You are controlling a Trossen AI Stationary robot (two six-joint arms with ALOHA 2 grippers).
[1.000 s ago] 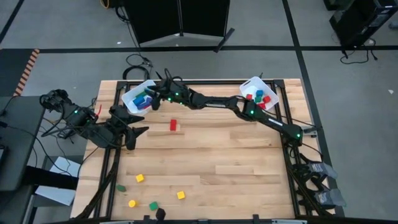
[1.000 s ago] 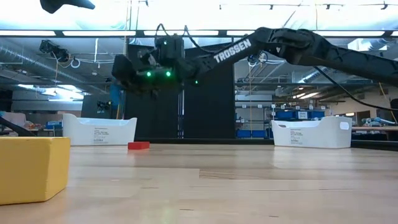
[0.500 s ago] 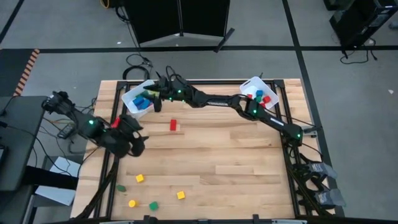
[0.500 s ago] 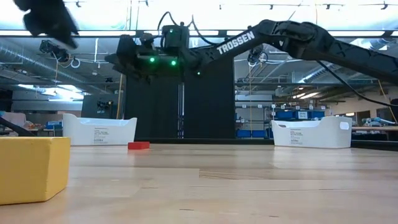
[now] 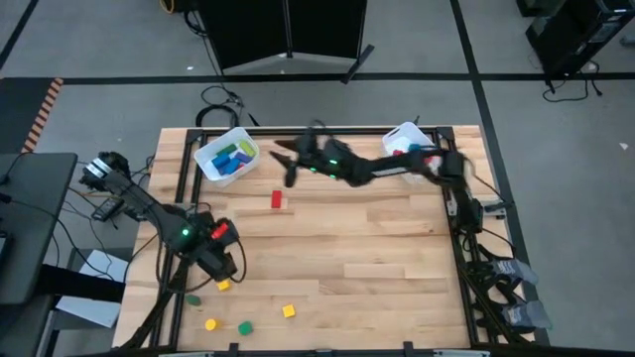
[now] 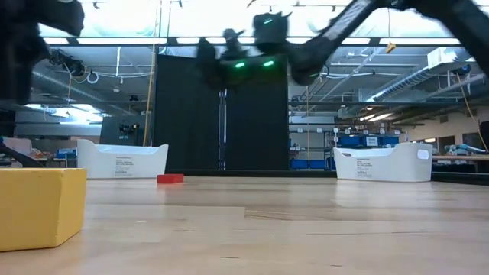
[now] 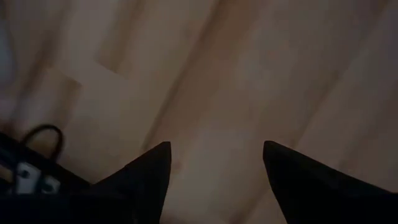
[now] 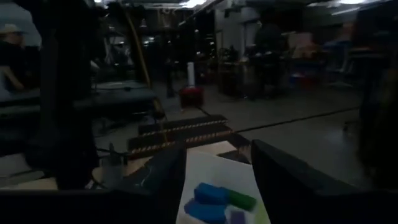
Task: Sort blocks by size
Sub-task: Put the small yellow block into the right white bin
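The left fingers (image 7: 158, 171) stand apart with nothing between them, only bare wood of the surface (image 5: 377, 248) beneath. The left gripper (image 5: 220, 266) has swung down from the upper left edge over the last second and now hangs just beside a yellow cube (image 5: 224, 285), near the other loose blocks along the front: a green one (image 5: 192, 298), a yellow one (image 5: 210, 323), a green cube (image 5: 244, 327) and a yellow cube (image 5: 289, 311).

The right fingers (image 8: 168, 174) are also apart and empty. The right gripper (image 5: 290, 162) has pulled back from over the left bin (image 5: 206, 151), where blue and green bars (image 5: 233, 157) lie, and now sits between the two bins above the red block (image 5: 277, 199). The right bin (image 5: 402, 132) holds red, blue and green cubes.

Judging from this, a drop into the left bin looks finished, and the left arm seems to be starting the next pick on the front cubes. Six blocks remain on the surface.
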